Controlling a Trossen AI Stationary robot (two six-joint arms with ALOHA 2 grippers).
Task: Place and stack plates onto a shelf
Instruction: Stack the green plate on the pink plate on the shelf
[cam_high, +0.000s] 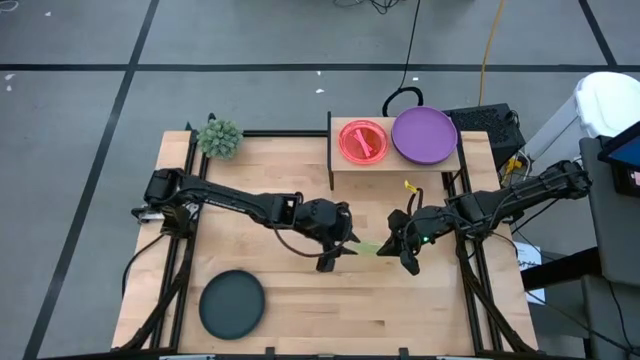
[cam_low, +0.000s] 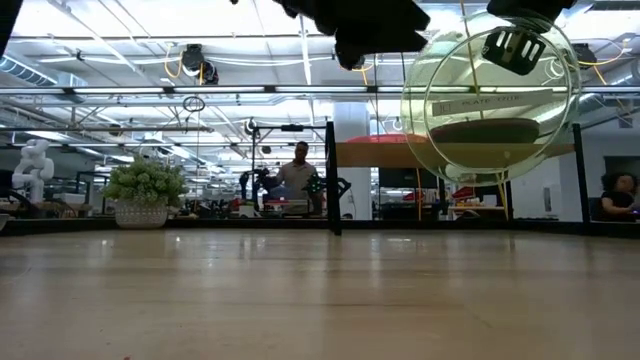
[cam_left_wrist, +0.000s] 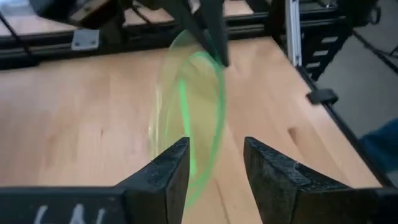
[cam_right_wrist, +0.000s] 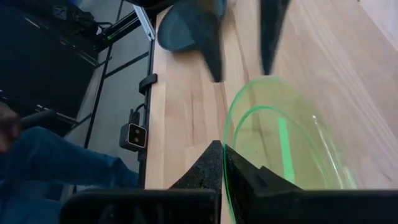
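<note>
A translucent green plate hung on edge above the worktop, pinched at its rim by my right gripper, whose fingers were closed tight on it, apparently mid-handover. My left gripper reached in from the opposite side, its fingers parted around the plate's rim without gripping. The shelf, well behind, already carried a pink-red plate and a purple plate.
</note>
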